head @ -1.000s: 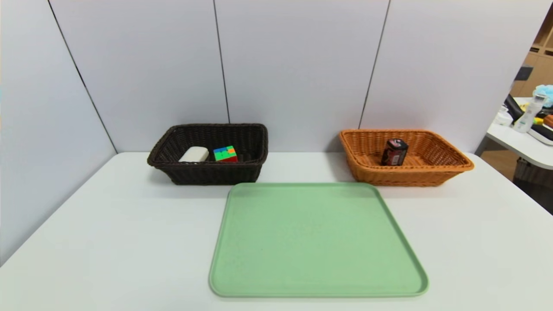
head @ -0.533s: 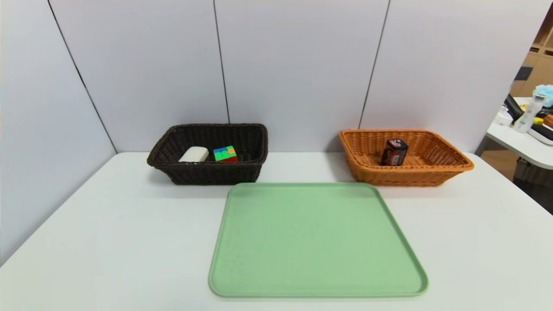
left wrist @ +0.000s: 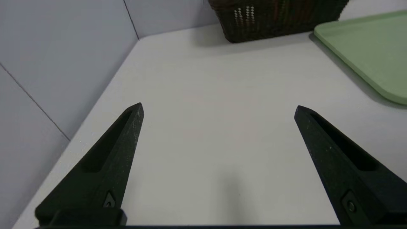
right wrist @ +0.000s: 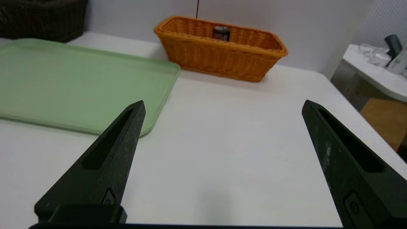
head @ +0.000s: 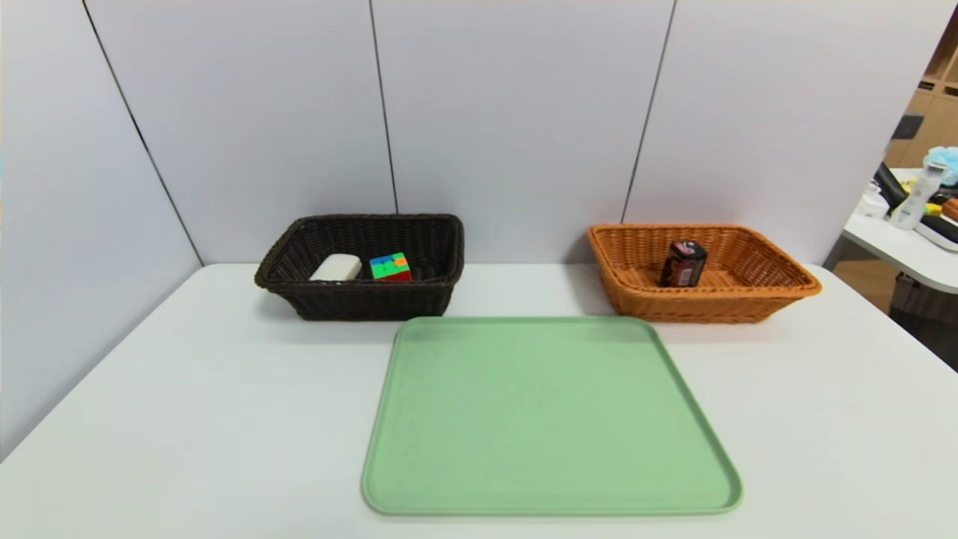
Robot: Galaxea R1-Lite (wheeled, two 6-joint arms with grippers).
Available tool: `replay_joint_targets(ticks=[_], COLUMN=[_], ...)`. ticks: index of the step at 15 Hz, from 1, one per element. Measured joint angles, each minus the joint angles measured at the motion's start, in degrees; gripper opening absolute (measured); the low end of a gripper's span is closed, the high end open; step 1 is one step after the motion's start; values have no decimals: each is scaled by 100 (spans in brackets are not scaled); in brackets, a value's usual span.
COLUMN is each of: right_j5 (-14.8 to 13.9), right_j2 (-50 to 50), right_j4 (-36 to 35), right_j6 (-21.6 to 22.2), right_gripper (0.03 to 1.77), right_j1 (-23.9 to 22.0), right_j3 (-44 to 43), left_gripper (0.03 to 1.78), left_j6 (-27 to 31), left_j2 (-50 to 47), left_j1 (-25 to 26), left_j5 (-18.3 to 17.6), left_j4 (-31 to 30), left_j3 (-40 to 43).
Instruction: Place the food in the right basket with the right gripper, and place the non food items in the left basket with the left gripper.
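The food, a small black packet point(head: 682, 263) with red markings, stands upright inside the orange-tan right basket point(head: 778, 296); the right wrist view shows the packet point(right wrist: 221, 33) in that basket point(right wrist: 222, 60). The white soap-like bar point(head: 337, 267) and the puzzle cube point(head: 391, 266) lie in the dark brown left basket point(head: 359, 303), whose wall point(left wrist: 273, 19) appears in the left wrist view. Neither arm shows in the head view. My left gripper point(left wrist: 218, 108) hangs open over bare table, near the table's left edge. My right gripper point(right wrist: 223, 105) is open over bare table, holding nothing.
A green tray point(head: 550, 415) lies in the middle of the white table point(head: 187, 419), in front of both baskets. Grey partition walls close the back and left. A side table with bottles point(head: 909, 217) stands off to the right.
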Motion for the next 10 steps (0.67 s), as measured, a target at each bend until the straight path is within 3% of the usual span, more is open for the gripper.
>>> replay_joint_targets(ticks=[1,4,7,10], right_j5=[-39,-204,-232,-297], right_j2=[0,0,0,0], right_j4=[78,711,590,579], right_j6=[37,329,686,873], right_gripper=[170,170,170,170], right_j1=[0,0,0,0], right_j3=[0,-6,5,9], left_gripper=[169,169,169,169], left_j6=[-48,-446,-997,-1072], left_j2=[0,0,0,0], left_j1=[0,0,0,0], left_j5=[-161,-195,44,74], left_j4=[212,344,301,295], left_j3=[0,-2,0,2])
